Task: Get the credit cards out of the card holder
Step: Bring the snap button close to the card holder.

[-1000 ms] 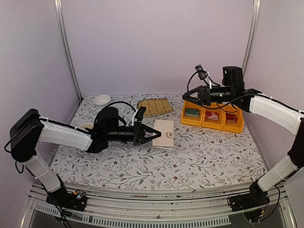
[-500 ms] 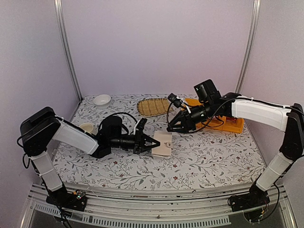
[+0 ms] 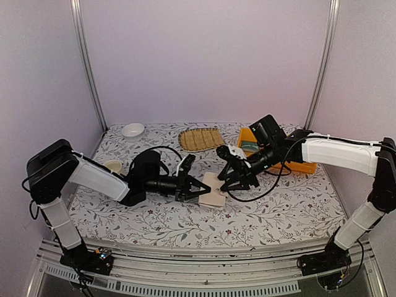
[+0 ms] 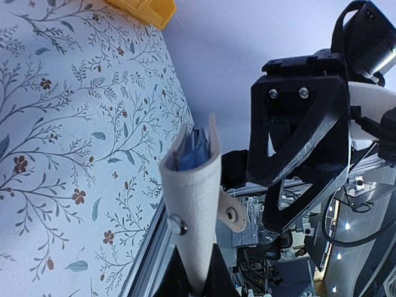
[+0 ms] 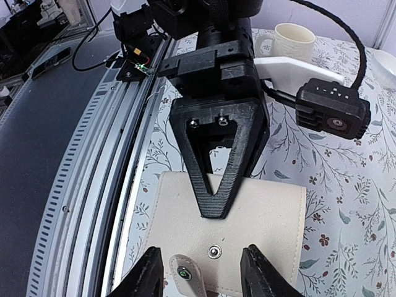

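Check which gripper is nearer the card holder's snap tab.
Right. The right gripper, open, flanks the snap tab; the left gripper is clamped on the card holder from the opposite edge, its tip short of the tab.

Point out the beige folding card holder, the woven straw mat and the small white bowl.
beige folding card holder [image 5: 272, 210], right wrist view, front face.
woven straw mat [image 3: 201, 139], top view, middle.
small white bowl [image 3: 132, 129], top view, middle.

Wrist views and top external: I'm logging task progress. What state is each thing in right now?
card holder, folded, gaping slightly
snap tab, unfastened, loose
credit cards, inside the card holder, blue edge showing
left gripper, shut on the card holder
right gripper, open, straddling the snap tab
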Available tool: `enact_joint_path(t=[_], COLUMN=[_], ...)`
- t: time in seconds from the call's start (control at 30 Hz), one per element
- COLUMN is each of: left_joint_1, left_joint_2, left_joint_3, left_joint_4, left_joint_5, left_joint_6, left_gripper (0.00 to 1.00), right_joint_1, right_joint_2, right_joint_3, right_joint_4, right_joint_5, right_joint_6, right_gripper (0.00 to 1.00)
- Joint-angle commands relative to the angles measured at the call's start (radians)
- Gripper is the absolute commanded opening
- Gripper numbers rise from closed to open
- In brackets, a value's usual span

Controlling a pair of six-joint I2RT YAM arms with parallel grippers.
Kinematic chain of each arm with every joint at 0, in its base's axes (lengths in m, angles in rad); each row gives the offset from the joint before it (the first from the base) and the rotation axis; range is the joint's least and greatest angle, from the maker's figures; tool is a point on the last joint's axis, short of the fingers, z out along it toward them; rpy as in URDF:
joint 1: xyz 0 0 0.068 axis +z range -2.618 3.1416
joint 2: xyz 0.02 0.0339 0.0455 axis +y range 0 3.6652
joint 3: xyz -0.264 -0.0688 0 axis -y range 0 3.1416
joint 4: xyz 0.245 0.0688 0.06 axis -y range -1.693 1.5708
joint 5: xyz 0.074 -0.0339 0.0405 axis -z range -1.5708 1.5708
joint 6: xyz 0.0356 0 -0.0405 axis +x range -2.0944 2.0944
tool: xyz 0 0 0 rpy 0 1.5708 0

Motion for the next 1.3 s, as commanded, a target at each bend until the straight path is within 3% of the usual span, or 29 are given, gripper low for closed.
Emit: enact_joint_path(t=[0.0, 0.1, 0.27, 0.4, 0.57, 0.67, 0.77, 0.9, 1.27], left_joint_1=[-0.009, -0.012, -0.023, -0.023, -0.022, -0.023, -0.021, -0.021, -0.021], left_joint_2=[0.006, -0.025, -0.085, -0.102, -0.096, -0.097, -0.098, -0.093, -0.093], left_joint_3=[0.004, -0.027, -0.054, -0.055, -0.06, -0.056, -0.047, -0.033, -0.026], left_joint_4=[0.043, 0.12, 0.222, 0.249, 0.268, 0.278, 0.288, 0.293, 0.294], left_joint_5=[0.008, -0.018, -0.053, -0.064, -0.078, -0.088, -0.099, -0.1, -0.09], left_joint_6=[0.021, 0.02, 0.051, 0.053, 0.039, 0.038, 0.039, 0.039, 0.045], left_gripper=[0.0, 0.0, 0.0, 0.0, 0.0, 0.0, 0.0, 0.0, 0.0], right_joint_1=[0.002, -0.023, -0.139, -0.151, -0.149, -0.133, -0.083, -0.067, -0.065], right_joint_2=[-0.033, -0.048, -0.133, -0.169, -0.183, -0.164, -0.14, -0.109, -0.057], right_joint_3=[0.002, 0.041, -0.079, -0.219, -0.405, -0.458, -0.461, -0.455, -0.437], right_joint_4=[0.042, 0.11, 0.314, 0.449, 0.817, 1.001, 1.065, 1.111, 1.148], right_joint_5=[-0.014, -0.058, -0.122, -0.194, -0.257, -0.251, -0.229, -0.222, -0.25], right_joint_6=[-0.076, 0.113, 0.53, 0.684, 0.998, 1.203, 1.255, 1.281, 1.238], right_gripper=[0.45, 0.52, 0.63, 0.67, 0.8, 0.81, 0.77, 0.59, 0.5])
